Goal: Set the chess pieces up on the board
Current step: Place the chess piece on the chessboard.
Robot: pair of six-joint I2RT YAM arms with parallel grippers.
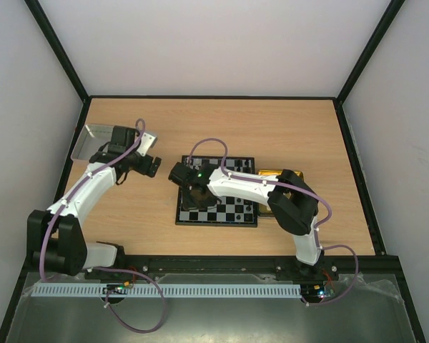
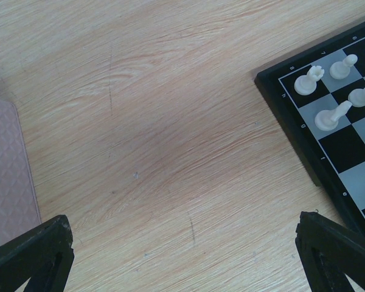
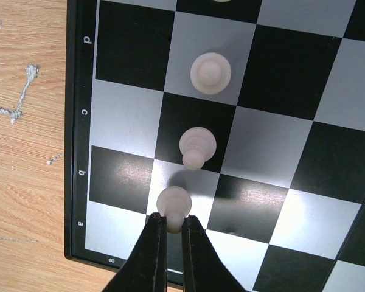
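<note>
The board (image 1: 216,222) lies at the table's middle. In the right wrist view my right gripper (image 3: 174,220) is shut on a white pawn (image 3: 173,202) by its head, over a light square of the board (image 3: 280,67) near the lettered edge. Two more white pawns (image 3: 198,146) (image 3: 210,73) stand in line beyond it. In the top view the right gripper (image 1: 198,194) hangs over the board's left half. My left gripper (image 2: 185,243) is open over bare wood, its fingers (image 2: 36,255) wide apart. A board corner (image 2: 347,152) with several white pieces (image 2: 331,115) shows to its right.
A pale pink box (image 1: 93,139) sits at the far left of the table, its edge (image 2: 6,170) beside the left gripper. A yellow tray (image 1: 266,174) lies right of the board, mostly hidden under the right arm. Black frame rails bound the table.
</note>
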